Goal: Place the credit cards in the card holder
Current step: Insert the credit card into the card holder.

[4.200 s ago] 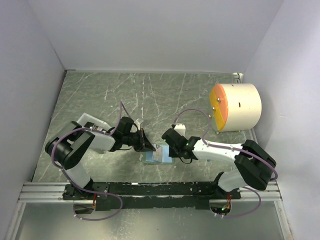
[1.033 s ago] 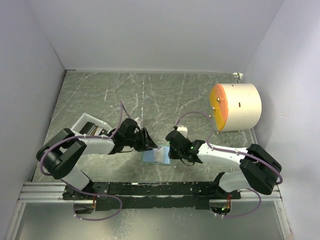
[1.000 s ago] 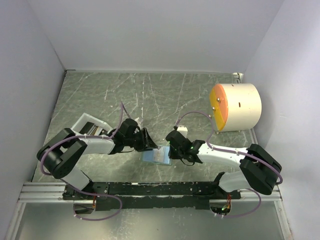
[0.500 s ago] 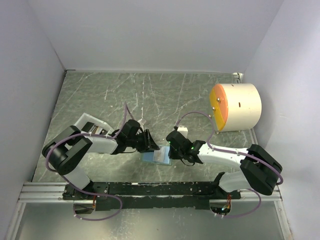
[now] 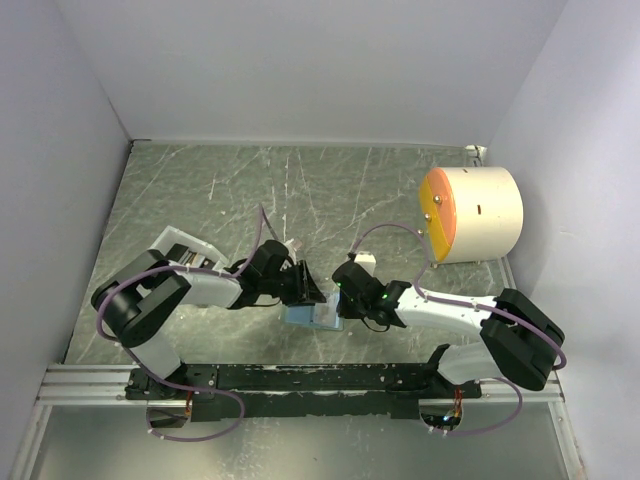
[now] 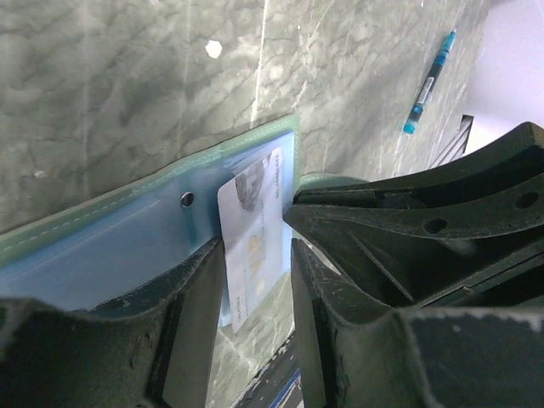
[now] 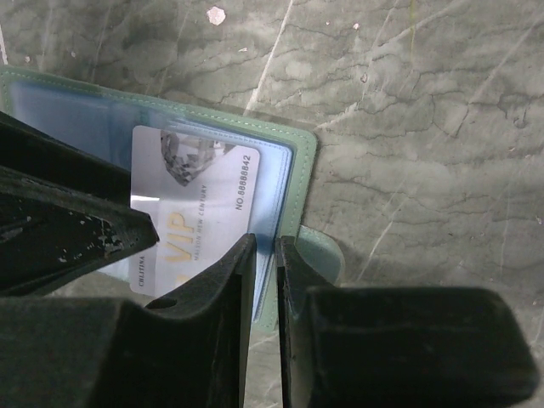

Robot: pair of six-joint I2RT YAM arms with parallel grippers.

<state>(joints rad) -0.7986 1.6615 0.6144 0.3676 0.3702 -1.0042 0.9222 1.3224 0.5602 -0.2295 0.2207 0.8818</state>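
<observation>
The white tray [image 5: 172, 241] sits at the far left of the marbled table [image 5: 330, 190], partly covered by the left arm.

The left gripper [image 5: 304, 286] reaches toward the table centre, low over the surface. In its wrist view, its two fingers stand one at each long edge of a pale credit card [image 6: 253, 242], and the claw is part open. The card carries a diamond picture, gold "VIP" lettering and a printed number. Its far end lies on the light blue inside of the card holder. Whether that end is under a pocket cannot be told.

The card holder [image 5: 300, 316] lies open and flat on the table between the two grippers, near the front edge. It has a sage-green border and a round snap stud [image 6: 186, 199] beside the card.

The right gripper [image 7: 266, 255] meets the holder from the right. Its fingers are drawn almost together, with the holder's green edge in the narrow gap, clamping it. The snap tab [image 7: 322, 248] projects just beside these fingers.

A blue pen [image 6: 429, 79] lies well apart on the table. A white drum [image 5: 478, 213] with an orange face stands at the far right.
</observation>
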